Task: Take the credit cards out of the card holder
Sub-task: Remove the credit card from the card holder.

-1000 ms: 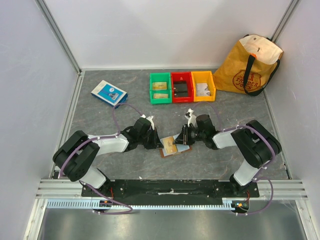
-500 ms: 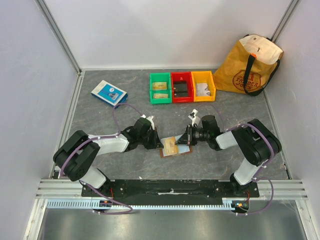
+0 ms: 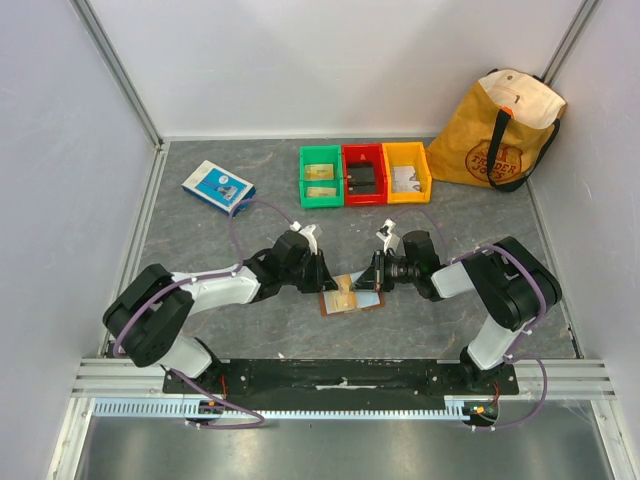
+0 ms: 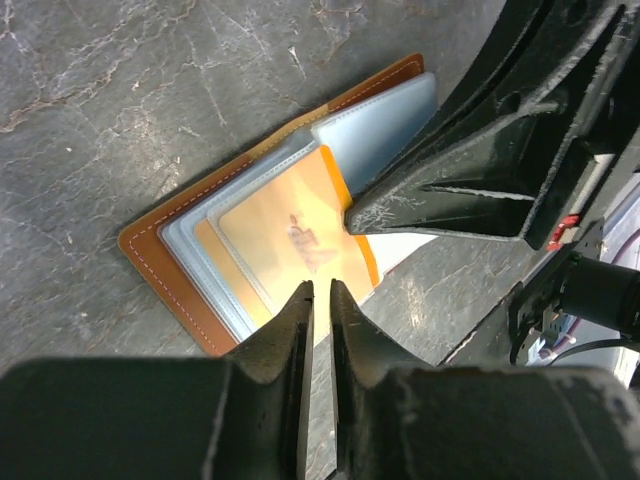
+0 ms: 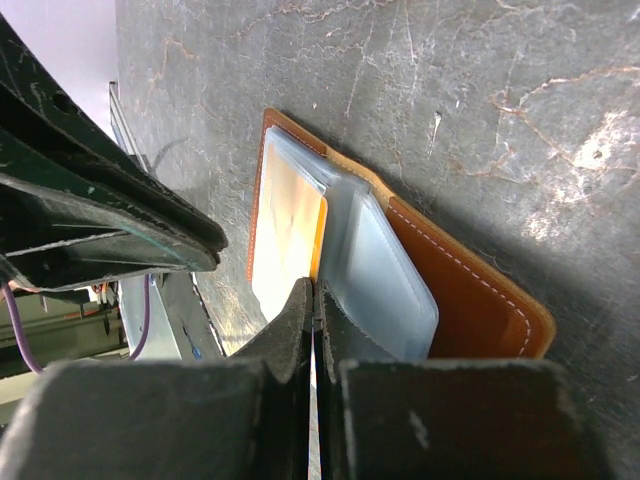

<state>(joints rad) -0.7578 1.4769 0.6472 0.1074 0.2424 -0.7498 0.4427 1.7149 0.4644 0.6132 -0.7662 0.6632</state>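
The card holder (image 3: 350,297) lies opened flat on the counter (image 3: 420,325) between the two arms, with a credit card (image 4: 285,230) uppermost on its clear sleeves. The right tool (image 5: 314,292) is clenched at that card's edge, though a positive grip cannot be confirmed. The left tool (image 4: 320,292) is narrowly parted and empty at the card's near edge. Step in hand appears to be extracting this card. The next move likely requires pinning the holder while drawing the card clear.
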